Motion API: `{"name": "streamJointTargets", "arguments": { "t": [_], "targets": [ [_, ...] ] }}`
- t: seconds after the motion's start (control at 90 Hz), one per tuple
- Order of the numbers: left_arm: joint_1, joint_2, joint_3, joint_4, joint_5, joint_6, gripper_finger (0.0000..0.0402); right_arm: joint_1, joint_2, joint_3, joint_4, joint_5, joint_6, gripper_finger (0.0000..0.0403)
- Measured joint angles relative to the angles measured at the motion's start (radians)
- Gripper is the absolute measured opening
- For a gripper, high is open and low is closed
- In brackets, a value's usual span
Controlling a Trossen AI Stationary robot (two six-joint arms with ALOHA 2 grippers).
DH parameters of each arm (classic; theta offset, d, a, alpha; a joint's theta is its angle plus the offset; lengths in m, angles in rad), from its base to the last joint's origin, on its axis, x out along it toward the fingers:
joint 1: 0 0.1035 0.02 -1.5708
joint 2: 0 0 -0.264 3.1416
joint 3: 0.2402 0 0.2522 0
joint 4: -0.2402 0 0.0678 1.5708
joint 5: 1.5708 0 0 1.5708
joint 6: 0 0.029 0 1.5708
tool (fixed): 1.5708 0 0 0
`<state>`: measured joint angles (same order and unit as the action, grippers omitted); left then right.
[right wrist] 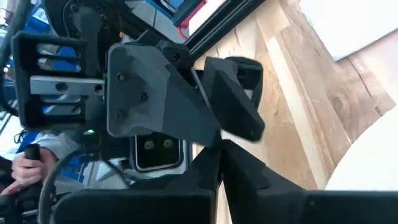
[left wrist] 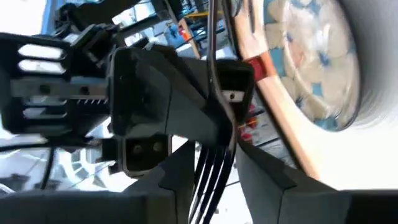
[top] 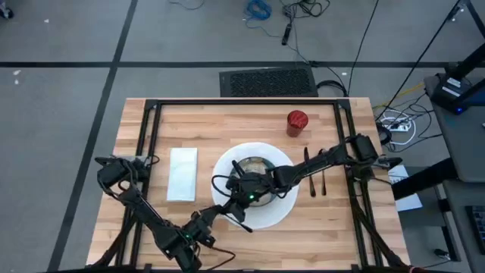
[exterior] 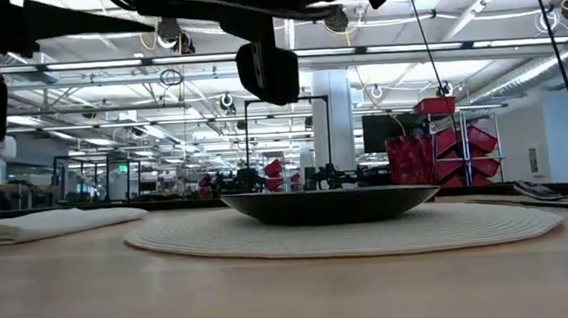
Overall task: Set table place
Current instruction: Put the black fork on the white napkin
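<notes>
A white plate lies mid-table with a speckled bowl on it. Left of it lies a white napkin. The red cup stands at the far right, and dark cutlery lies right of the plate. Above the plate's near half, my left gripper and my right gripper meet tip to tip, both shut on a dark fork. My left gripper has the fork's tine end between its two fingers, one finger at each side edge of the tines. The fork points away along the fingers and is lifted clear above the plate. My right gripper pinches the fork's handle between its fingertips, coming from the table's right side toward the left gripper. Its own wrist view shows the fingers closed together, and they hide the contact there.
Black frame bars run along the table's left, far and right sides. The bowl sits low under both arms. Bare wood lies beyond the plate and around the napkin.
</notes>
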<state>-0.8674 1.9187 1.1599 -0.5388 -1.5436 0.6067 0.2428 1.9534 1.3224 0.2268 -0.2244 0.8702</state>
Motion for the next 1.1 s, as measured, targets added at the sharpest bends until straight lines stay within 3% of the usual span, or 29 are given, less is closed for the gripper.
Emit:
{"name": "streamJointTargets", "arguments": {
  "t": [0.322,0.489,0.622,0.733,0.933,1.1],
  "targets": [
    [-0.040,-0.105,0.000,-0.177,0.018,-0.286,0.0101,0.044,-0.001,0.000,0.069,-0.091,0.056,0.0001],
    [-0.051,-0.178,0.000,-0.450,0.141,-0.842,0.0101,0.079,-0.017,0.000,0.261,-0.126,0.054,0.0000],
    [-0.052,-0.245,-0.001,-0.585,0.266,-1.330,0.0101,0.083,-0.058,-0.001,0.318,-0.064,-0.043,0.0000],
    [-0.062,-0.282,-0.002,-0.550,0.351,-1.522,0.0101,0.076,-0.094,-0.001,0.334,0.025,-0.189,0.0000],
    [-0.093,-0.320,-0.002,-0.273,0.443,-1.579,0.0104,0.065,-0.123,-0.001,0.334,0.201,-0.475,0.0000],
    [-0.109,-0.397,-0.002,-0.099,0.470,-1.699,0.0132,0.111,-0.115,-0.002,0.418,0.412,-0.730,0.0000]
  ]
}}
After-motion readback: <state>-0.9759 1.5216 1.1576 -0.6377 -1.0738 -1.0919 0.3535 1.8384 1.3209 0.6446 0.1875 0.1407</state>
